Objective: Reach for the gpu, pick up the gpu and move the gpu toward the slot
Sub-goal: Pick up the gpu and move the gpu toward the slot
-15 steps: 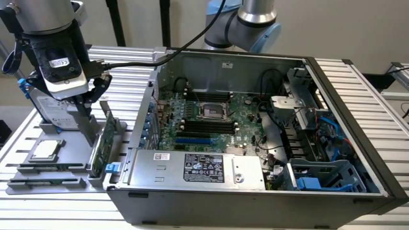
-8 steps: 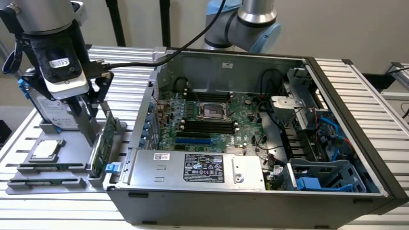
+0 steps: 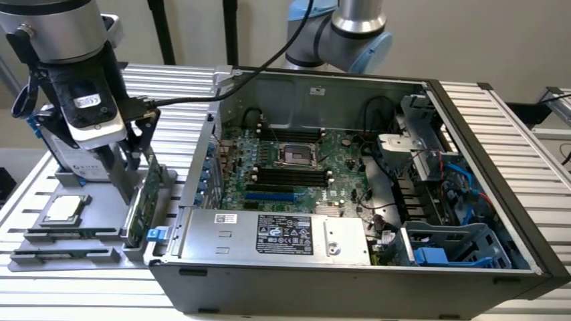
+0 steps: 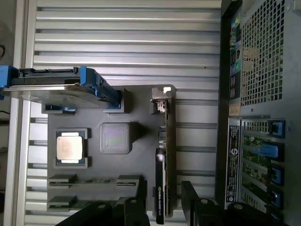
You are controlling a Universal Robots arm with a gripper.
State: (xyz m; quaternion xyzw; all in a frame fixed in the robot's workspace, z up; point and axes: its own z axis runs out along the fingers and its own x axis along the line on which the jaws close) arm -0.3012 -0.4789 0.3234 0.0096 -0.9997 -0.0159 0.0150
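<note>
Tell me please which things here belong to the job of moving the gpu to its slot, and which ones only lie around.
Belong to the job: the gpu, standing on edge in the gray holder; the open tool astride it; the slots on the motherboard.
Only lying around: the cpu chip; the hard drive in its blue frame; the power supply.

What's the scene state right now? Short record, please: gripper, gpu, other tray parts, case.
gripper: open, one finger on each side of the gpu, gaps visible on both sides
gpu: on edge in its holder on the gray tray, not lifted
cpu: flat in a tray pocket
hard drive: blue frame, on edge at the tray's end
computer case: open, on the exterior view's right of the tray, motherboard exposed
task stage: reach under way, no grasp yet
</note>
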